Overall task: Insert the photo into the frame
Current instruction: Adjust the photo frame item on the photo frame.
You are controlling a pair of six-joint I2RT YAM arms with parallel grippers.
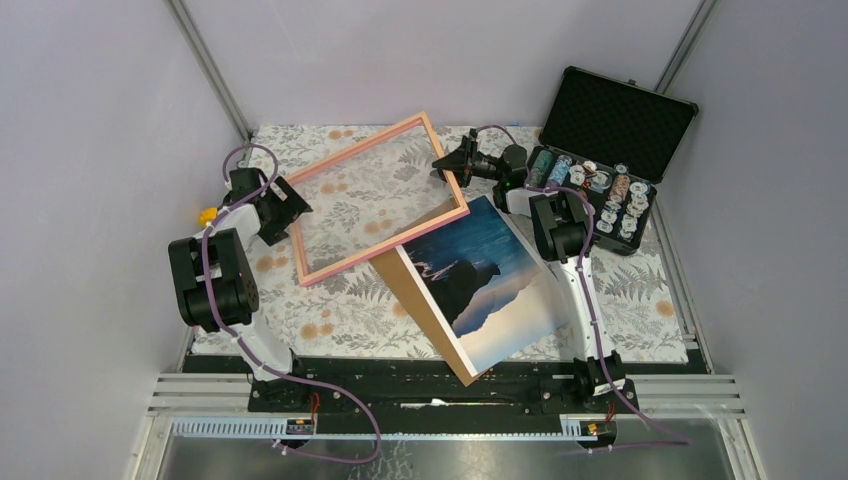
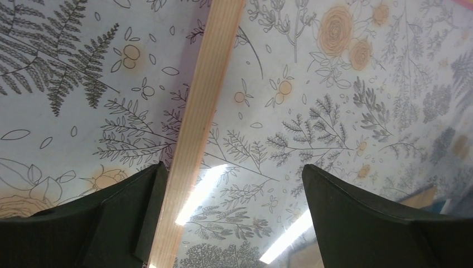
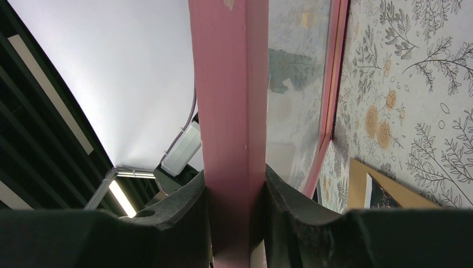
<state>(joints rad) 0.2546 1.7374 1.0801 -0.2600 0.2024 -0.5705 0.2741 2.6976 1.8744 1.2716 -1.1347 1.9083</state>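
The salmon-pink frame (image 1: 360,148) with its clear pane lies tilted at the table's middle left. My right gripper (image 1: 445,165) is shut on the frame's right rail, which shows pinched between the pads in the right wrist view (image 3: 228,84). My left gripper (image 1: 290,205) is open at the frame's left rail. In the left wrist view that rail (image 2: 206,100) runs between the spread jaws, close against the left finger (image 2: 128,212). The photo (image 1: 480,275), a dark mountain on blue sky, lies face up on the brown backing board (image 1: 415,300), right of the frame's near corner.
An open black case (image 1: 610,130) with several chips stands at the back right, behind my right arm. A small yellow object (image 1: 207,214) sits at the table's left edge. The floral cloth (image 1: 340,310) covers the table. Walls close in on both sides.
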